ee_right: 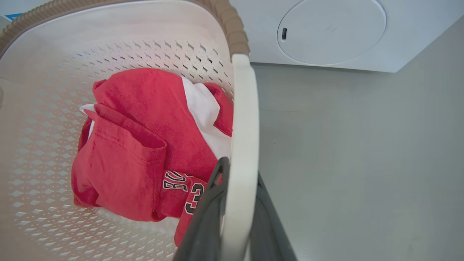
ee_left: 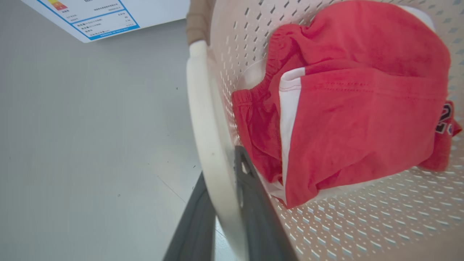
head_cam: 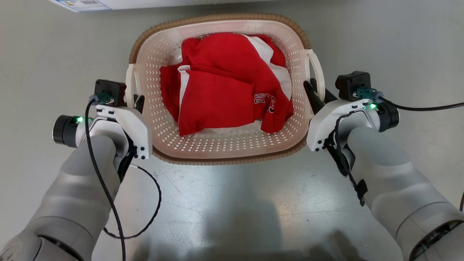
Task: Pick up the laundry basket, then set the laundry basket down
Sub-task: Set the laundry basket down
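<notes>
On the red garment (ee_right: 145, 152) we read black, white-edged letters that look like "BU", cut off by a fold, with a "3" under them. Beyond the left claw (ee_left: 221, 166), up and to the left of its fingers, a sticker (ee_left: 98, 18) with a blue border and coloured bars sits on a white panel. Its print is too small to read.

The left claw is clamped on the basket's (head_cam: 224, 145) left handle (ee_left: 206, 127), with one dark finger outside the loop and one between the loop and the basket wall. The right claw (ee_right: 241, 170) grips the right handle (ee_right: 244, 119) the same way, its fingers drawn close on either side of the loop. The basket sits between the two claws, and we cannot tell whether it rests on the floor (head_cam: 232, 203) or hangs clear of it.

The basket is cream plastic and rounded-rectangular. Its walls and bottom are pierced with rows of small diamond holes, and its rim is brown and ribbed like weaving. The handles are smooth white loops. The garment is soft red knit with white panels, stitched hems and a gathered waistband, and it lies crumpled inside between the claws. Past the right claw's fingertips stands a white machine (ee_right: 362, 54) with a smooth round flap. The floor is grey and glossy.
</notes>
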### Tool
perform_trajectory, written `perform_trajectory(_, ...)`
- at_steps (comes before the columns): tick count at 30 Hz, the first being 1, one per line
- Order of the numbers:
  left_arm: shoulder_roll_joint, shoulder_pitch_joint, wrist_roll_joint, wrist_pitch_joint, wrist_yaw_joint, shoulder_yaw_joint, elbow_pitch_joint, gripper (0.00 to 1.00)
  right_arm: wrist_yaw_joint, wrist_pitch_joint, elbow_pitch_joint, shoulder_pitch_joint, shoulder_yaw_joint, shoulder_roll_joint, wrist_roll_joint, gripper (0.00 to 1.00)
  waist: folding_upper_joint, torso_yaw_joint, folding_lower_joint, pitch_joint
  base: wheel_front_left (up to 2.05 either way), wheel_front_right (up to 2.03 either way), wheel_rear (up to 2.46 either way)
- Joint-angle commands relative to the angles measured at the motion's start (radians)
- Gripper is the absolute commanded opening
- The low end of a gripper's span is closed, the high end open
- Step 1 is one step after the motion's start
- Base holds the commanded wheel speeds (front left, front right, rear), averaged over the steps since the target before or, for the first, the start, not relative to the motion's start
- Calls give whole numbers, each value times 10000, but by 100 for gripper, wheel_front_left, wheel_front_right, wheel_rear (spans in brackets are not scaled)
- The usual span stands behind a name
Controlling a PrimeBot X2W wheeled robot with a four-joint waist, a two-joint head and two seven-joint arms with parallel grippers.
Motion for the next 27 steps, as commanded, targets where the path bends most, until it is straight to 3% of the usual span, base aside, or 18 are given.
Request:
perform_trajectory(1, 508, -267, 86, -135, 137, 144, 7, 0, 159, -138, -150, 340, 66, 85, -221, 0, 0, 24, 0, 63, 0, 0, 0)
perform_trajectory(14, 544, -567, 37, -172, 124, 101, 23, 0, 159, -139, -336, 531, -1017, 133, -1326, 0, 0, 40, 0, 443, 0, 0, 0)
perform_trajectory(27, 582, -669, -18, -119, 118, 19, 34, 0, 159, -139, -476, 654, -1364, 170, -1682, 0, 0, 12, 0, 682, 0, 0, 0)
